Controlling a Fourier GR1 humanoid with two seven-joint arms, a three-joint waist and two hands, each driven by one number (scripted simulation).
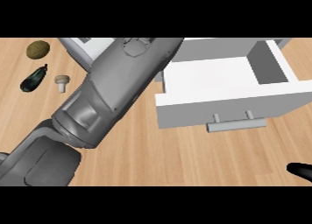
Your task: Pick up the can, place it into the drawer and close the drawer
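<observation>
The drawer (210,78) is standing open on the counter (184,162), its white floor bare and its bar handle (236,125) facing the robot. The can is not showing anywhere. Judging by the arm's pose, it is either hiding behind the left forearm (113,92) or sitting past the view's top edge, left of the drawer's back corner. Its long axis cannot be told.

The left forearm is slanting from the lower left up along the drawer's left wall. The left hand is lying out of sight beyond the top edge, so I cannot tell whether its fingers are released, clenched or grasping the can. The right hand (306,172) is showing only as a black tip, well below and to the right of the drawer's handle, and its state cannot be told either.

Well to the left of the drawer, a brown potato (37,49), a dark eggplant (33,78) and a pale mushroom (62,82) are lying on the counter.

The left arm is looking like the nearer one. The drawer's cavity is lying just right of its wrist, so the coming move is likely turning on a short carry rightward over the left wall.
</observation>
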